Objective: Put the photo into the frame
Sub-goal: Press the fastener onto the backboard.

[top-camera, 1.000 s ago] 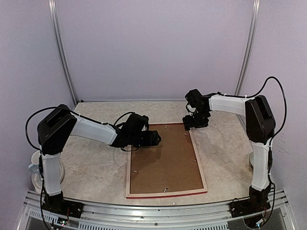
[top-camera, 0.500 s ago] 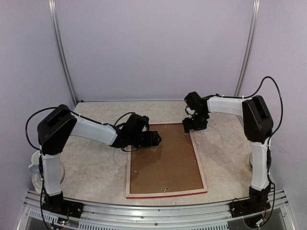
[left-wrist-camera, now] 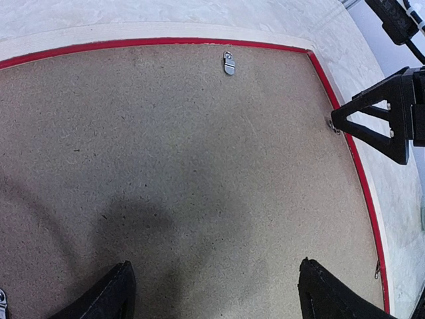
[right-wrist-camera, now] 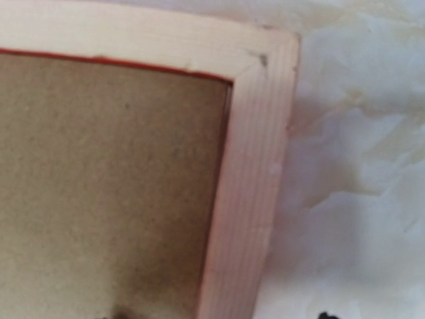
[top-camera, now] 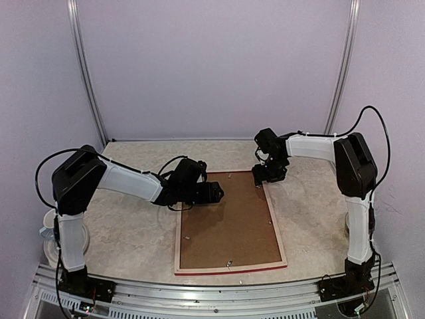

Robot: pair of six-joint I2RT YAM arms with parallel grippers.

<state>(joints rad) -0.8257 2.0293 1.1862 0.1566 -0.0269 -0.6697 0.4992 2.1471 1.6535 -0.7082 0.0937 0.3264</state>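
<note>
Now | my left gripper (left-wrist-camera: 214, 263) fingers spread above the frame (right-wrist-camera: 247, 166) | right gripper (top-camera: 269, 174) at far-right corner, can't tell.

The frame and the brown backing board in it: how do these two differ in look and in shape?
The frame is pale wood with a thin red line along its inner edge, while the backing board is speckled brown. The frame is a narrow border of bars, while the backing board is a full panel that fills the opening. Both lie flat on the table with their back sides up.
</note>
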